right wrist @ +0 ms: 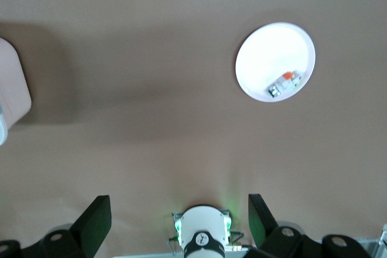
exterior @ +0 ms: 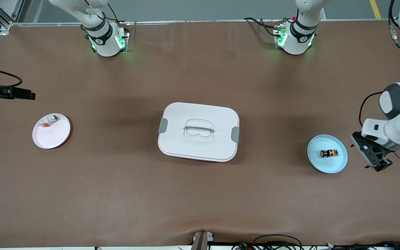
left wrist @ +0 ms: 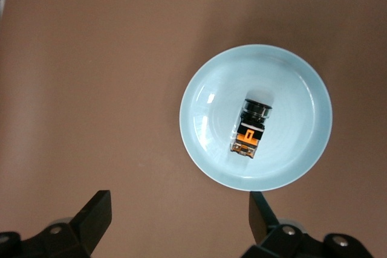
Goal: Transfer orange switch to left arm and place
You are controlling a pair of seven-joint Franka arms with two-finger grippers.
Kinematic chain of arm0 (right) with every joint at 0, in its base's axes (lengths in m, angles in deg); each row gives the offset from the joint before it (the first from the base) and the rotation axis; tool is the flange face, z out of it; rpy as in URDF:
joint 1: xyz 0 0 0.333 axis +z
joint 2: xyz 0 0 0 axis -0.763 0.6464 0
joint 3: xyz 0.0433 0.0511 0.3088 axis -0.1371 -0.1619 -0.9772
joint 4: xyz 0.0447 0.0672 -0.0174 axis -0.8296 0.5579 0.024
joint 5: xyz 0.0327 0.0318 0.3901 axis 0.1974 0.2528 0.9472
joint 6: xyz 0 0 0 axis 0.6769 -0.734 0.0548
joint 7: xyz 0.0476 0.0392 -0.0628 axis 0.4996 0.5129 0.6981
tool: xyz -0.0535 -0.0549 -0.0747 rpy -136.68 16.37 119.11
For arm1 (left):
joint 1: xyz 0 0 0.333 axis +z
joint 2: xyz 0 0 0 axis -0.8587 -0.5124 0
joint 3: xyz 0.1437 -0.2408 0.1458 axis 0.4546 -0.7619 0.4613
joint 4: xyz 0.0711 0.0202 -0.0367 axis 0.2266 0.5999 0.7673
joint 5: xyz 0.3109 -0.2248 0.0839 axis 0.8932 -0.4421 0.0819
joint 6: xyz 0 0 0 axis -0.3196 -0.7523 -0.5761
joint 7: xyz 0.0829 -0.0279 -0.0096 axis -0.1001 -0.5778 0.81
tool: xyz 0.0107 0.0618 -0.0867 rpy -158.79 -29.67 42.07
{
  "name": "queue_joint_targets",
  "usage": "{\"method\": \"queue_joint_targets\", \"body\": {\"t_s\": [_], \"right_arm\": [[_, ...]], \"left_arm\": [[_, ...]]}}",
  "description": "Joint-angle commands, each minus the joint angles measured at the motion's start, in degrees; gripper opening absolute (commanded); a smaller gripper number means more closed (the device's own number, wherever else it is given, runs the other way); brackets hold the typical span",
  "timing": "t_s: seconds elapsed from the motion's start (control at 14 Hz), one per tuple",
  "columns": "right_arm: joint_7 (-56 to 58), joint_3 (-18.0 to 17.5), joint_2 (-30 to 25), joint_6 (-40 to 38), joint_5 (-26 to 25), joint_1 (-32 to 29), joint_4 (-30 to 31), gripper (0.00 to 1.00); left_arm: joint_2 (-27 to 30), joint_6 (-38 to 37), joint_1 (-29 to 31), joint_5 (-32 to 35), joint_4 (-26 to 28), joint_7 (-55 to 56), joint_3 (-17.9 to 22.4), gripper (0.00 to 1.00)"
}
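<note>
Right gripper (right wrist: 175, 222), jaws wide and empty, waits high over the table near its own base. Mid-table sits the box (exterior: 198, 131). Left gripper (exterior: 377, 163), jaws spread and empty, hangs just beside the blue plate (exterior: 327, 153) holding the orange switch (exterior: 328, 153). Any pickup should straddle the switch's body, then pass well around the box.
</note>
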Motion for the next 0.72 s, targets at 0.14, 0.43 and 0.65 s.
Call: {"method": "queue_joint_targets", "body": {"t_s": [0.14, 0.43, 0.65], "right_arm": [[0.29, -0.87, -6.83, 8.79, 0.79, -1.73, 8.33, 1.0], [0.2, -0.96, -13.97, 16.82, 0.7, -1.47, 19.35, 1.0], [0.63, -1.13, -14.59, 19.45, 0.01, -1.2, 19.88, 1.0]], "left_arm": [[3.06, -12.44, 0.12, -2.68, -7.39, 13.47, -2.41, 1.0], [6.57, -18.42, 0.04, -2.68, -10.21, 30.69, -3.21, 1.0], [8.42, -20.81, 0.04, -2.77, -11.18, 39.67, -3.73, 1.0]]}}
